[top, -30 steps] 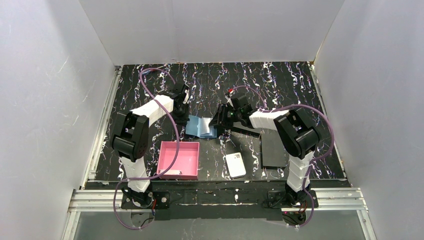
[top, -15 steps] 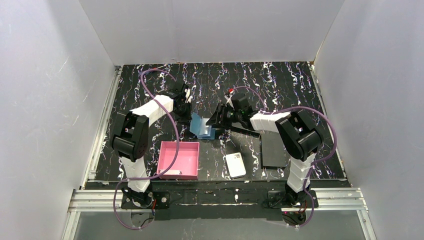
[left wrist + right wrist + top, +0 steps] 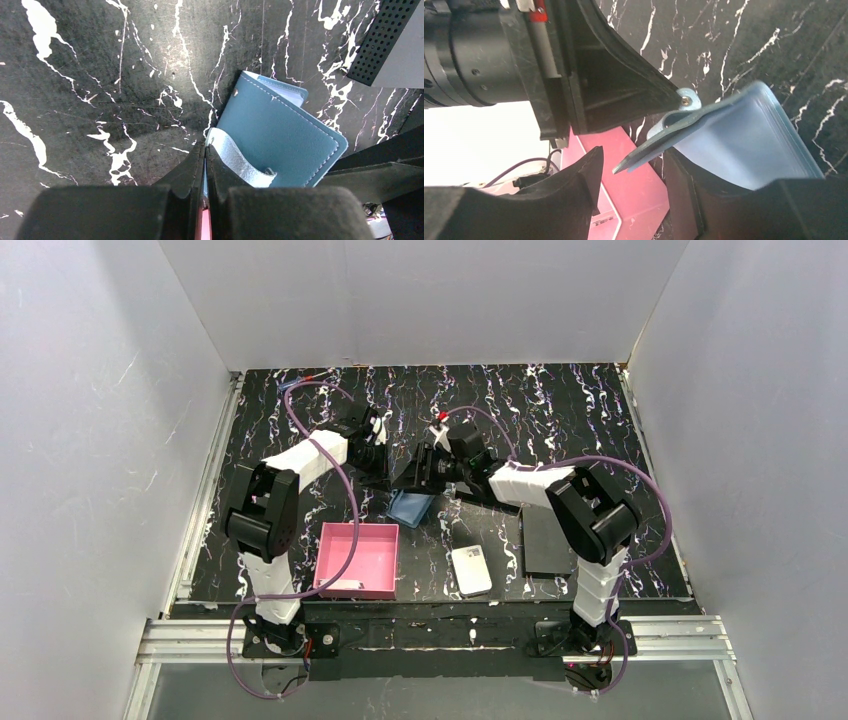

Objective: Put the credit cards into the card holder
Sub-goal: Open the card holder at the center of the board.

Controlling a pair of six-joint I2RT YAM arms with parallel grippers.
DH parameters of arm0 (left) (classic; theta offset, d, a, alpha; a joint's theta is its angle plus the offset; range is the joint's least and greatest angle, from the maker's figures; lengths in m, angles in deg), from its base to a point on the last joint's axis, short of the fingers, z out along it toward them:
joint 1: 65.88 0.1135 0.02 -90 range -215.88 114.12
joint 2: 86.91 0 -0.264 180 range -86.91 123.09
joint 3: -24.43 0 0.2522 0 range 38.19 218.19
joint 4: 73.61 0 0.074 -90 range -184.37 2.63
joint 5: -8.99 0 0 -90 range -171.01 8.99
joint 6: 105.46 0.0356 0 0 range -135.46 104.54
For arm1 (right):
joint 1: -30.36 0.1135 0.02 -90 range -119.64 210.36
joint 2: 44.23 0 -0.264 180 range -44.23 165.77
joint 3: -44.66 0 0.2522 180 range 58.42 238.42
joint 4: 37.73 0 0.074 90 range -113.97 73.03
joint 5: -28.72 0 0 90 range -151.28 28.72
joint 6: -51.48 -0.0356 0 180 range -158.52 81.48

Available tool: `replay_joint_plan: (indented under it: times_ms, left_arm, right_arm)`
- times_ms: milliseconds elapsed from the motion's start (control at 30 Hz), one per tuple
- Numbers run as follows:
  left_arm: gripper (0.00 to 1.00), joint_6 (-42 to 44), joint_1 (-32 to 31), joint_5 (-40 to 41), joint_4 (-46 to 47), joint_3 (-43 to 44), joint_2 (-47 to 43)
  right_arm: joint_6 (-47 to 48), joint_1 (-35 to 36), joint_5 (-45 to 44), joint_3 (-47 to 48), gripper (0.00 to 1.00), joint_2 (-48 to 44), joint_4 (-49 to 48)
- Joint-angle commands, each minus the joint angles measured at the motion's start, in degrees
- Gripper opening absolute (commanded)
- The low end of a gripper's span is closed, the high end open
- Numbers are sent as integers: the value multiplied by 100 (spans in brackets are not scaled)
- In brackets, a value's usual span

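The teal-blue card holder (image 3: pixel 411 506) lies tilted between my two grippers, dark outside up. In the left wrist view the card holder (image 3: pixel 280 131) shows its stitched outer face, and my left gripper (image 3: pixel 205 150) is shut on its pale snap strap (image 3: pixel 235 161). In the right wrist view my right gripper (image 3: pixel 631 165) is open, with the card holder's folded edge (image 3: pixel 649 147) between the jaws and its pale inside (image 3: pixel 749 142) to the right. No loose credit card is in view. Pale layers (image 3: pixel 286 86) peek out at the holder's far edge.
A pink square tray (image 3: pixel 358 559) sits near the front left, also below the right jaws (image 3: pixel 624 190). A thick white rounded block (image 3: pixel 470 570) lies front centre. A flat black rectangle (image 3: pixel 548 537) lies right of it, by the right arm.
The card holder lay open and pale side up; now it is folded over and shifted nearer. The right gripper has moved left toward the left gripper. The left gripper stays on the strap.
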Motion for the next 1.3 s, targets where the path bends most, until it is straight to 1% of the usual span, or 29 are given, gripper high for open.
replay_joint_plan:
  times_ms: [0, 67, 100, 133, 200, 233, 267, 300, 367, 433, 500, 567, 600, 633, 667, 733, 800, 867, 933, 1000, 1067, 1133, 1233, 1267]
  left_arm:
    - [0, -43, -20, -190, -133, 172, 9]
    - [0, 13, 36, -28, -495, 393, -13]
    - [5, 48, 91, 203, -670, 468, -81]
    - [14, 74, 163, 501, -774, 469, -244]
    - [36, 176, 342, 1031, -819, 376, -575]
    - [47, 223, 443, 1156, -797, 323, -740]
    - [54, 277, 502, 1268, -790, 280, -852]
    - [58, 306, 541, 1376, -825, 257, -922]
    - [61, 384, 578, 1400, -891, 295, -1000]
    - [63, 466, 581, 1026, -707, 199, -1236]
    - [63, 488, 580, 693, -432, 40, -1473]
    - [61, 510, 585, 379, -100, -147, -1701]
    - [60, 509, 584, 182, 64, -241, -1780]
    - [59, 454, 583, -108, 223, -324, -1796]
    - [57, 381, 575, -373, 313, -351, -1757]
    - [54, 173, 534, -1208, 566, -375, -1547]
    - [50, -129, 404, -2137, 843, -357, -1218]
    - [42, -383, 238, -2594, 956, -307, -851]
    - [36, -553, 129, -2551, 862, -270, -513]
    - [28, -514, 109, -2337, 496, -107, -189]
    - [26, -393, 99, -2003, 265, -10, -79]
    - [25, -348, 89, -1810, 231, -1, -28]
    - [23, -364, 57, -1683, 219, 28, 120]
    - [22, -341, 44, -1564, 165, 69, 176]
  right_arm:
    - [23, 29, -7, 400, 57, 182, -318]
    - [-25, 28, -28, 462, 57, 290, -392]
    - [-60, 29, -27, 493, 57, 335, -453]
    - [-77, 29, -41, 534, 57, 388, -475]
    - [-82, 29, -15, 713, 57, 534, -478]
    - [-93, 35, 16, 816, 57, 662, -471]
    - [-95, 45, 17, 928, 57, 768, -447]
    - [-63, 54, 13, 1042, 58, 872, -397]
    - [16, 63, -7, 1379, 60, 1158, -141]
    - [58, 64, 199, 1807, 59, 1469, 202]
    - [76, 64, 182, 1929, 59, 1508, 346]
    - [237, 51, 133, 2034, 59, 1446, 601]
    - [452, 31, 127, 2201, 57, 1431, 994]
    - [671, -13, 83, 2326, 54, 1361, 1546]
    - [865, -68, -31, 2367, 49, 1239, 1864]
    - [1009, -205, -244, 2187, 40, 893, 2161]
    - [1055, -304, -270, 1936, 40, 573, 2185]
    - [1237, -385, -281, 1858, 41, 379, 2494]
    - [1349, -494, -470, 1706, 42, 132, 2747]
    - [1327, -593, -584, 1349, 42, -141, 2729]
    - [1292, -621, -559, 1052, 38, -342, 2670]
    - [1160, -614, -429, 711, 35, -489, 2501]
    - [892, -613, -224, 172, 36, -609, 1807]
    - [852, -613, -153, 89, 39, -595, 1720]
